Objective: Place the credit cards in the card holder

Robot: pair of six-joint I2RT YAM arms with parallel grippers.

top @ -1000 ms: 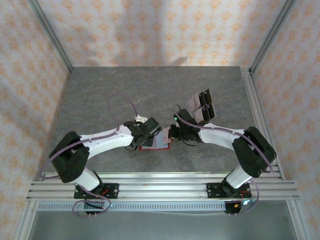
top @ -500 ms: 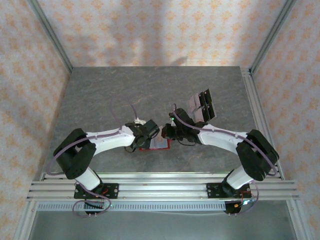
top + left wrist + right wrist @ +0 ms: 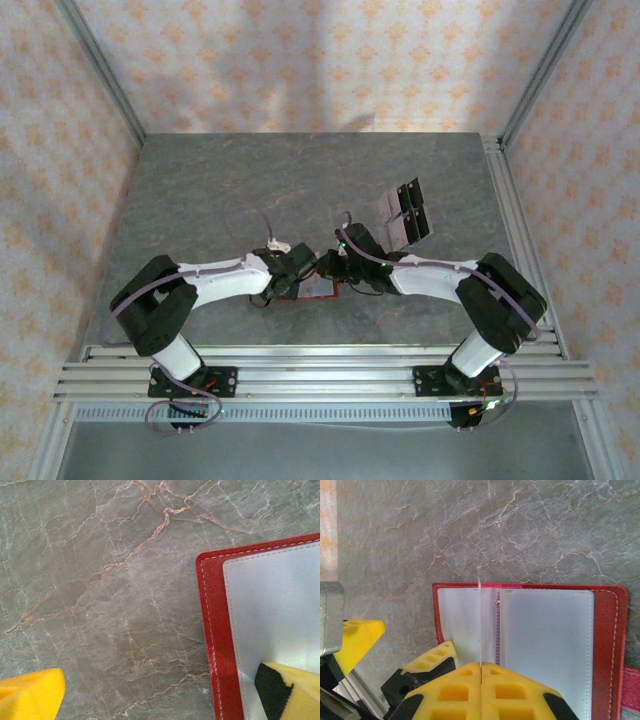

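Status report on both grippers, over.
Left gripper open, one finger over card holder lining. Right gripper shut on thin sheet, edge-on. Credit cards on table. Nothing blocking.

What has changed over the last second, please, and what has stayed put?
The right hand slid left over the wallet, toward the left hand, which edged down. The right stays shut on a thin sheet; the left stays open. Wallet and cards have not moved.

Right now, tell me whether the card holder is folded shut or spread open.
Spread open: the card holder lies flat on the table, pale inner lining up, red border showing around it.
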